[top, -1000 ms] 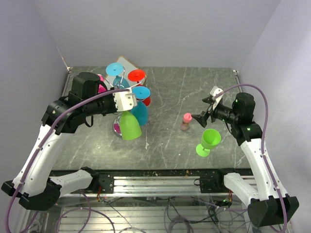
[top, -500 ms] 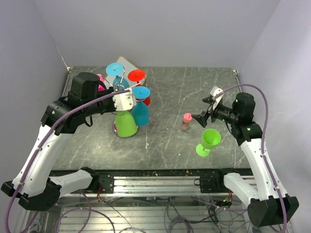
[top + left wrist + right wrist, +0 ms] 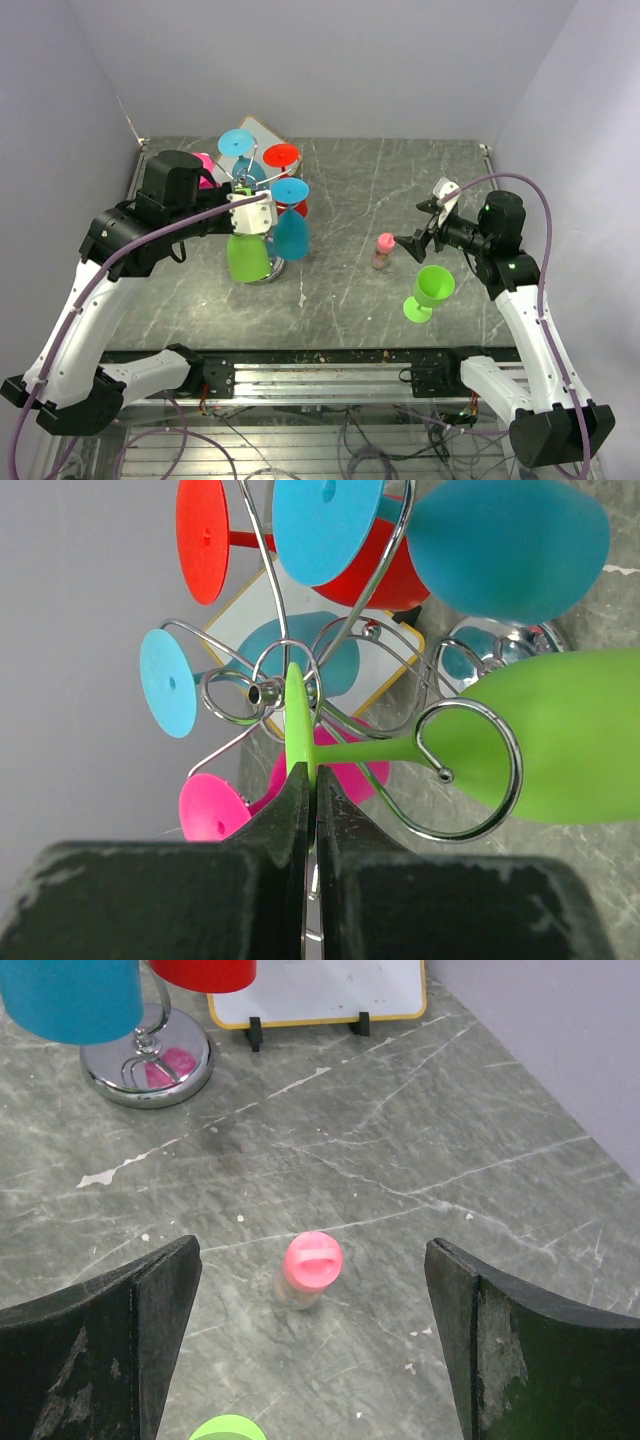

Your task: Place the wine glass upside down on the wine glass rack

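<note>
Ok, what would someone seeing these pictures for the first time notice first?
The silver wine glass rack at rear left, hung with blue, red and pink glasses, stands out first. The left gripper is shut on the foot of a lime green wine glass, bowl down, at the rack. At right, a second green glass stands upright near the open right gripper.

Lime-green plastic wine glass [image 3: 570,740] is upside down at the rack, bowl hanging down by the post, stem not yet sitting in a curled hook. The wine glass rack [image 3: 120,1070] is silver wire, standing upright on its shiny round base.
</note>
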Available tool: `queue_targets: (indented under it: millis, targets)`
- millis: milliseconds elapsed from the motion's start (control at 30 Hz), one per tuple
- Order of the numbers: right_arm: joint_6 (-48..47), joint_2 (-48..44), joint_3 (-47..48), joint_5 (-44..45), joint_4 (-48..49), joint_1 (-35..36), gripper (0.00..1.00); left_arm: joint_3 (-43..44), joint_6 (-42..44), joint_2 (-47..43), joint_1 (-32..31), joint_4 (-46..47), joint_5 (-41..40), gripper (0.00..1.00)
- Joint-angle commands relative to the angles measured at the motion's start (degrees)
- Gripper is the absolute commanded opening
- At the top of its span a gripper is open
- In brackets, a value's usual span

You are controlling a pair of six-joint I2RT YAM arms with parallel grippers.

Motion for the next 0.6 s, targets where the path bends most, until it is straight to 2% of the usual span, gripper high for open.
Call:
queue_targets:
  millis: [0,567]
  targets:
    - [-0.8,-0.8,-0.5,-0.6,0.8,-0.3,0.93,2.0,2.5,-1.0,-0.3,-1.2,-1.9,0.07]
    - [-0.9,-0.8,-0.6,-0.5,0.8,-0.4,0.94,5.6,7.8,-1.3,-0.3,-5.9,2.3,0.07]
